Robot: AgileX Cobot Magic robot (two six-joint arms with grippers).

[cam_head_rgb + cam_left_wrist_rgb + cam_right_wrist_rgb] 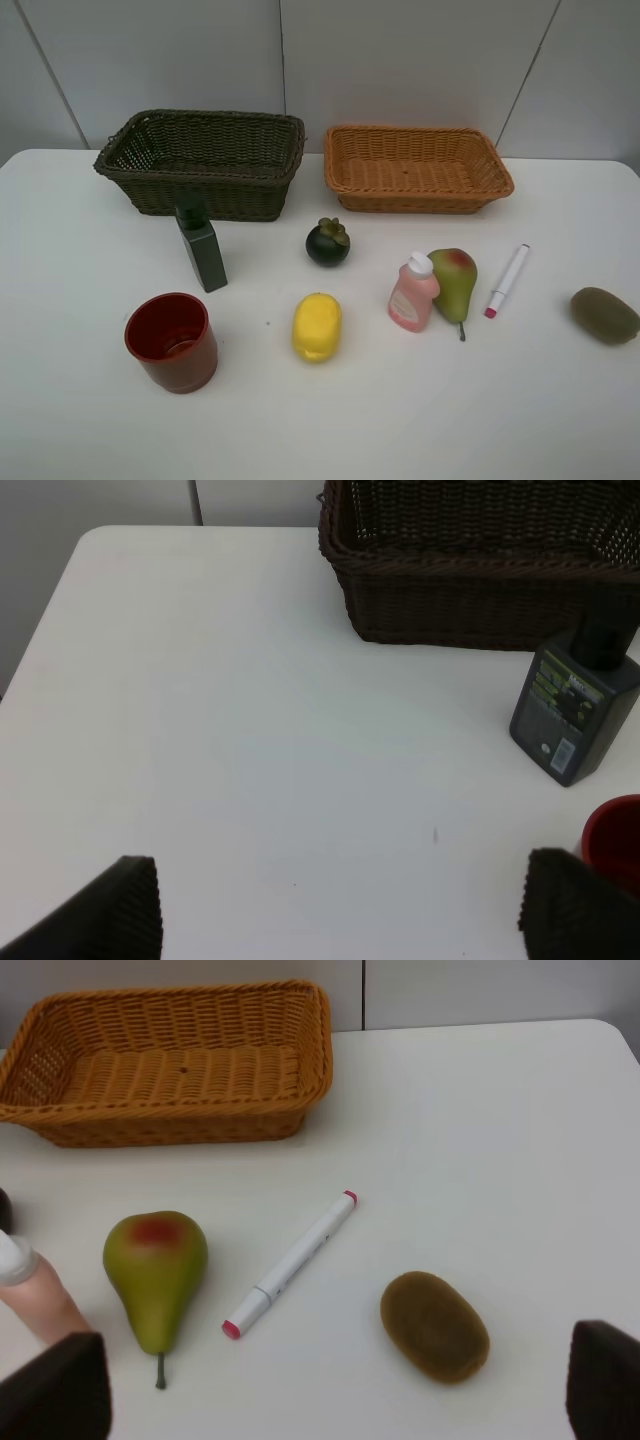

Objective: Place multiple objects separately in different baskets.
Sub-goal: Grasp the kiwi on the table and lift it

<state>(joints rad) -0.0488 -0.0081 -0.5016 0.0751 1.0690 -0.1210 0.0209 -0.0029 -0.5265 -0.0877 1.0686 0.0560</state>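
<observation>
On the white table stand a dark basket (210, 195) and an orange basket (415, 192), both empty. In front of them sit a dark green bottle (203, 250), red cup (172, 341), mangosteen (327, 242), lemon (317, 326), pink bottle (413, 293), pear (455, 280), marker (507, 280) and kiwi (604, 315). My left gripper (340, 920) is open over bare table, with the bottle (575, 705) and cup (615, 840) off to one side. My right gripper (330, 1395) is open just short of the marker (290, 1263), kiwi (434, 1326) and pear (155, 1270). Neither gripper shows in the exterior view.
A grey panelled wall rises behind the baskets. The table's left edge and rounded corner (85, 540) show in the left wrist view. The dark basket's wall (470, 610) and the orange basket's wall (170, 1125) stand beyond each gripper.
</observation>
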